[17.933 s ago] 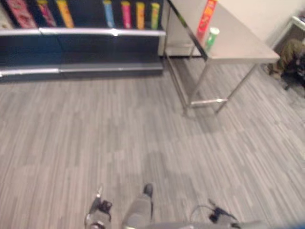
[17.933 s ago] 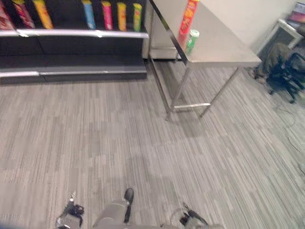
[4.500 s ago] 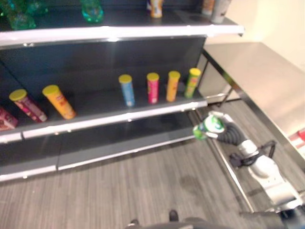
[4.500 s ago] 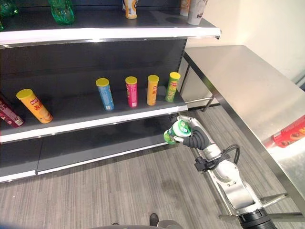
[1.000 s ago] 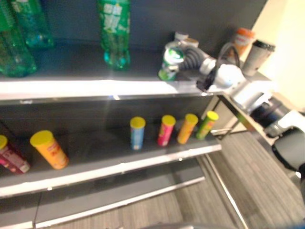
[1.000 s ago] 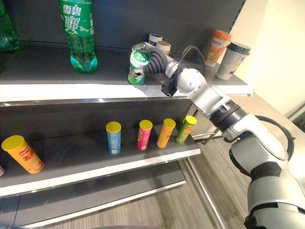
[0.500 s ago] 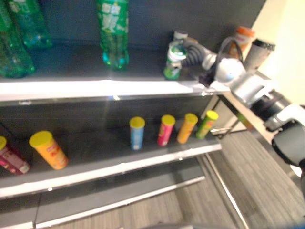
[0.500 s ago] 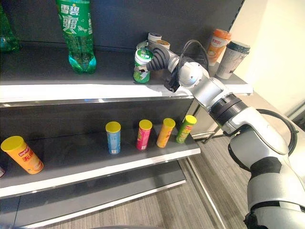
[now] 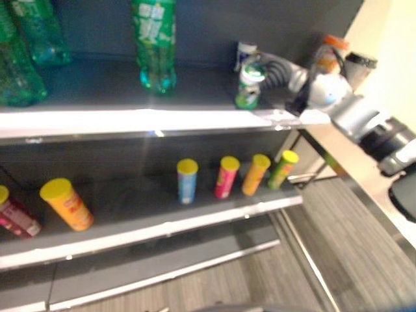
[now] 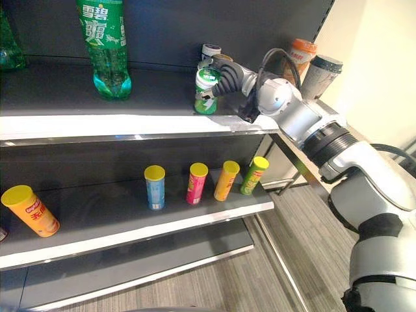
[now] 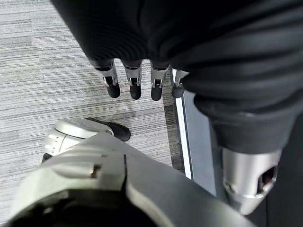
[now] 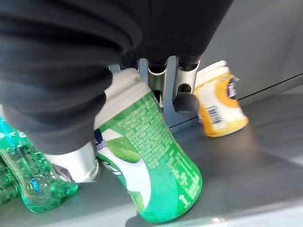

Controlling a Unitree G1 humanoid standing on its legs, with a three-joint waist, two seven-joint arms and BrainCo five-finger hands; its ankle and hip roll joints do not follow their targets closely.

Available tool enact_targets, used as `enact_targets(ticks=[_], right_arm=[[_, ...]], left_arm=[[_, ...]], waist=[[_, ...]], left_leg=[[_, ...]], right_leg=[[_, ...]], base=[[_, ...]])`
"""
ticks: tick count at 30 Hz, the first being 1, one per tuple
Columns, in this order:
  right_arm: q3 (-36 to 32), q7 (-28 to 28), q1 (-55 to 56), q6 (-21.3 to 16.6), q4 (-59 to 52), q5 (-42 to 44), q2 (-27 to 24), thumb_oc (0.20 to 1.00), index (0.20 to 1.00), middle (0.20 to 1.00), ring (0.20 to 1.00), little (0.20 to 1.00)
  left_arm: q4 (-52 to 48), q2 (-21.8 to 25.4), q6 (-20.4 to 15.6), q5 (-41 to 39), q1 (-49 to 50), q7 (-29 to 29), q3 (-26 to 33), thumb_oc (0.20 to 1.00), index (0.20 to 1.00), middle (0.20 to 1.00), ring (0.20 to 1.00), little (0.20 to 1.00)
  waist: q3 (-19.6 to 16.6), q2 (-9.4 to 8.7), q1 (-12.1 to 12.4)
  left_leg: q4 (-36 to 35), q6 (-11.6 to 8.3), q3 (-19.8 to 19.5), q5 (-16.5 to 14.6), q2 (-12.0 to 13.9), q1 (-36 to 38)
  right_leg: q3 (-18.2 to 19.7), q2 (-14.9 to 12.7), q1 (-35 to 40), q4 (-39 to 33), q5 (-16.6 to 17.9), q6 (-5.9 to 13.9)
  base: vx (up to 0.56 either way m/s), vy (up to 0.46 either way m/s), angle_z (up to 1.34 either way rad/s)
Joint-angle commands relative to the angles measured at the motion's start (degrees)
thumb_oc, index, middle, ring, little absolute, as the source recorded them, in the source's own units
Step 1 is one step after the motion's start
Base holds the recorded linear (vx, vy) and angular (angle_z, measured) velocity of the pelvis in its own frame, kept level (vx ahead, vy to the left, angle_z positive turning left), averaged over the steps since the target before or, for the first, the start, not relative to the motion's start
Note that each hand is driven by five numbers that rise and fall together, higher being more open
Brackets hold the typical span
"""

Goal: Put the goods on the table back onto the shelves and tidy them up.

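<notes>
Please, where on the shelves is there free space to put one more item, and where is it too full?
Free: the top shelf between the green bottle and the green cup in the right hand; the middle shelf between the orange tube and the blue tube. Crowded: behind the cup.

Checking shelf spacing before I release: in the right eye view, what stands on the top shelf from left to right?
Large green bottle → green cup in the right hand → orange-lidded cup → dark-lidded cup. The small containers behind the green cup overlap it, so I leave them out.
</notes>
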Motion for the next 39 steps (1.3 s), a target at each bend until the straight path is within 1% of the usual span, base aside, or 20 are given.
enact_targets(ticks=[1, 5, 7, 8, 15, 28, 32, 33, 34, 35, 36, 37, 39], right_arm=[[3.5, 0.7, -5.9, 0.2, 3.6, 3.4, -3.1, 0.2, 0.2, 0.2, 0.2, 0.2], [3.9, 1.6, -5.3, 0.1, 2.6, 4.5, -3.8, 0.2, 0.2, 0.2, 0.2, 0.2], [4.1, 1.9, -5.0, 0.1, 2.0, 5.0, -3.9, 0.316, 0.316, 0.316, 0.316, 0.316], [4.2, 2.6, -4.1, 0.2, 0.8, 6.5, -4.0, 1.0, 1.0, 1.0, 1.0, 1.0], [5.2, 2.9, -4.1, 0.1, 0.0, 7.4, -5.0, 1.0, 1.0, 1.0, 1.0, 1.0], [2.3, 1.1, -3.6, -0.9, -0.5, 8.4, -6.3, 1.0, 1.0, 1.0, 1.0, 1.0], [1.4, -0.6, -4.6, -1.9, -2.5, 8.5, -9.8, 1.0, 1.0, 1.0, 1.0, 1.0], [0.8, -1.3, -4.8, -2.7, -4.6, 8.3, -11.7, 1.0, 1.0, 1.0, 1.0, 1.0], [0.8, -1.4, -4.7, -2.6, -4.7, 8.3, -11.7, 1.0, 1.0, 1.0, 1.0, 1.0], [0.3, -2.3, -5.2, -3.0, -7.0, 7.7, -14.0, 1.0, 1.0, 1.0, 1.0, 1.0], [0.2, -2.3, -5.1, -3.0, -7.1, 7.7, -14.0, 1.0, 1.0, 1.0, 1.0, 1.0], [-1.2, -3.2, -4.5, -3.7, -10.9, 7.1, -17.1, 1.0, 1.0, 1.0, 1.0, 1.0], [-1.4, -3.2, -4.3, -3.7, -11.0, 7.1, -17.2, 1.0, 1.0, 1.0, 1.0, 1.0]], left_arm=[[4.0, 1.4, -1.1, -1.2, -2.6, -0.9, 0.2, 1.0, 1.0, 1.0, 1.0, 1.0], [4.0, 1.4, -1.1, -1.0, -2.8, -1.1, 0.1, 1.0, 1.0, 1.0, 1.0, 1.0], [4.0, 1.4, -1.1, -1.0, -2.8, -1.1, 0.1, 1.0, 1.0, 1.0, 1.0, 1.0], [4.1, 1.5, -1.1, -0.9, -2.7, -1.2, 0.2, 1.0, 1.0, 1.0, 1.0, 1.0], [4.0, 1.7, -1.1, -1.1, -2.9, -1.2, 0.5, 1.0, 1.0, 1.0, 1.0, 1.0], [6.6, 2.5, -0.7, 0.2, -3.4, -0.3, 2.4, 1.0, 1.0, 1.0, 1.0, 1.0], [7.1, 2.6, -0.5, 0.0, -3.0, 0.0, 3.2, 1.0, 1.0, 1.0, 1.0, 1.0], [7.5, 2.5, -0.5, 0.3, -2.7, 0.2, 3.8, 1.0, 1.0, 1.0, 1.0, 1.0], [7.5, 2.6, -0.5, 0.3, -2.7, 0.2, 3.8, 1.0, 1.0, 1.0, 1.0, 1.0], [7.8, 2.6, -0.6, 0.4, -2.8, 0.4, 4.4, 1.0, 1.0, 1.0, 1.0, 1.0], [7.8, 2.6, -0.6, 0.4, -2.8, 0.4, 4.4, 1.0, 1.0, 1.0, 1.0, 1.0], [7.9, 2.3, -0.5, 0.6, -2.5, 0.6, 5.0, 1.0, 1.0, 1.0, 1.0, 1.0], [7.9, 2.4, -0.5, 0.6, -2.5, 0.6, 4.9, 1.0, 1.0, 1.0, 1.0, 1.0]], waist=[[-0.3, -1.19, -0.3], [-0.2, -1.21, -0.3], [-0.2, -1.2, -0.2], [-0.2, -1.25, -0.2], [-0.1, -1.35, 0.1], [-0.7, -1.74, -0.3], [-0.8, -1.73, -0.8], [-1.0, -1.68, -1.3], [-1.0, -1.7, -1.2], [-1.1, -1.65, -1.8], [-1.1, -1.66, -1.7], [-1.1, -1.53, -2.4], [-1.1, -1.58, -2.3]], left_leg=[[-0.1, -3.91, -4.0, -2.9, 3.8, 0.3], [-0.1, -3.94, -3.9, -2.9, 3.7, 0.3], [-0.1, -3.95, -3.8, -2.9, 3.8, 0.3], [-0.1, -3.98, -3.9, -3.0, 3.7, 0.3], [-0.1, -4.07, -3.8, -3.0, 3.8, 0.3], [-0.1, -4.22, -3.2, -3.2, 3.9, 0.5], [-0.1, -4.29, -2.7, -3.4, 4.0, 0.6], [-0.1, -4.31, -2.4, -3.5, 4.0, 0.7], [-0.1, -4.31, -2.4, -3.5, 4.0, 0.7], [-0.1, -4.37, -2.0, -3.6, 4.1, 0.7], [-0.1, -4.37, -2.0, -3.6, 4.1, 0.7], [-0.1, -4.41, -1.5, -3.7, 4.2, 0.7], [-0.1, -4.41, -1.5, -3.7, 4.2, 0.8]], right_leg=[[2.5, -2.1, 2.7, 0.4, -3.0, 3.42], [2.5, -2.1, 2.6, 0.4, -3.0, 3.43], [2.5, -2.1, 2.6, 0.4, -3.1, 3.44], [2.4, -2.1, 2.7, 0.4, -3.2, 3.45], [2.0, -2.3, 2.7, 0.4, -3.3, 3.48], [2.4, -2.2, 2.7, 0.4, -3.3, 3.44], [2.6, -2.1, 2.7, 0.4, -3.3, 3.53], [2.8, -1.9, 2.5, 0.4, -3.3, 3.55], [2.8, -1.9, 2.6, 0.4, -3.3, 3.55], [3.2, -1.9, 2.5, 0.4, -3.3, 3.6], [3.2, -1.9, 2.5, 0.4, -3.3, 3.6], [3.5, -1.8, 2.4, 0.4, -3.2, 3.67], [3.5, -1.8, 2.4, 0.4, -3.2, 3.67]], base=[[0.0, 0.0, 0.0], [0.0, 0.0, 0.0], [0.0, 0.0, 0.0], [0.0, 0.0, 0.0], [0.0, 0.0, 0.0], [0.0, 0.0, 0.0], [0.0, 0.0, 0.0], [0.0, 0.0, 0.0], [0.01, -0.005, -0.06], [0.01, -0.001, -0.08], [0.01, 0.001, -0.19], [0.0, 0.002, -0.19], [0.01, 0.003, -0.1]])
